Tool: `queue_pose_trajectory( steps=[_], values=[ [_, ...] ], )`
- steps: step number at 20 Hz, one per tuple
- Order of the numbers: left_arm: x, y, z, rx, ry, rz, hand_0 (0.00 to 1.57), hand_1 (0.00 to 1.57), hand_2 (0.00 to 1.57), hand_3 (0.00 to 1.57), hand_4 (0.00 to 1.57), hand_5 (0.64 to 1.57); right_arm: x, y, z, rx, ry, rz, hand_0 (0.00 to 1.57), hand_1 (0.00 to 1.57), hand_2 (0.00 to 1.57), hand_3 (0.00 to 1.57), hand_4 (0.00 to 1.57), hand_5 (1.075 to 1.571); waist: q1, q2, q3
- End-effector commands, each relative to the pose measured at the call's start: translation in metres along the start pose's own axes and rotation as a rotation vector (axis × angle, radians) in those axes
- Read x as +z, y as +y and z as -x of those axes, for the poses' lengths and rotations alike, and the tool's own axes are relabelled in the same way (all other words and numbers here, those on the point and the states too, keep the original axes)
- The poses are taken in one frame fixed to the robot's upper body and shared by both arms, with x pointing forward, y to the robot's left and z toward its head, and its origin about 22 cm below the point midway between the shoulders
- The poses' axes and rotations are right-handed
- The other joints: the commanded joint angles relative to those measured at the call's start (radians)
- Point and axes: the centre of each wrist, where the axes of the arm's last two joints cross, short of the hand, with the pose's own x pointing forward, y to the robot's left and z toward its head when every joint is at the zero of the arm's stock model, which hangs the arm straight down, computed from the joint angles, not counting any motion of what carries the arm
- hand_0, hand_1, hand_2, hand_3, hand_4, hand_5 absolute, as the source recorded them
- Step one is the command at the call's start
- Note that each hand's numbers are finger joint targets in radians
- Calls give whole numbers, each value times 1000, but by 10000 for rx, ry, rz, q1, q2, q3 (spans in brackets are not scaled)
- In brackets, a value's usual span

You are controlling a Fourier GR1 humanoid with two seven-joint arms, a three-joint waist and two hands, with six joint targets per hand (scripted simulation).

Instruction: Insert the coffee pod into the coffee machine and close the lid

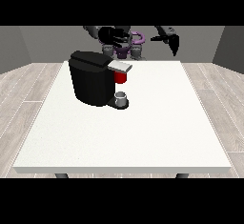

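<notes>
Coffee machine (91,77): black, upright on the white table (143,137), toward 10 o'clock of the tabletop's middle
Lid (120,66): grey flap jutting toward 3 o'clock from the machine's top, over the brewing bay
Red thing at the machine (121,77): tucked just under the lid, at the machine's 3 o'clock face
Grey thing (122,96): small and cup-like, on the machine's base plate directly below the red thing; cannot tell whether the pod
Coffee pod: not plainly shown anywhere, place unknown
Hand at the view's left (114,35): black, raised above the machine's far side at about 12 o'clock, fingers spread and straight, released, holding nothing, apart from the lid
Hand at the view's right (170,39): black, up over the table's far edge at about 1 o'clock, fingers hanging relaxed, released, touching nothing, well apart from the machine
</notes>
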Motion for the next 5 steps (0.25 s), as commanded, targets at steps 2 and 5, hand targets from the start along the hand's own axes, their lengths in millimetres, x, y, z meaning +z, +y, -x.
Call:
queue_pose_trajectory(
  steps=[2, 5],
  values=[
    [28, -7, 29, 182, 403, -251, 0, 0, 0, 0, 192, 1571, 51, 22, 41, -1813, 187, 264, 0, 0, 0, 0, 286, 1571, -496, -703, 3],
    [31, -5, 26, 93, 1163, -731, 0, 0, 0, 0, 192, 1571, 92, 32, 70, -2345, 1364, 610, 0, 0, 0, 0, 157, 1571, -878, -1655, 8]
  ],
)
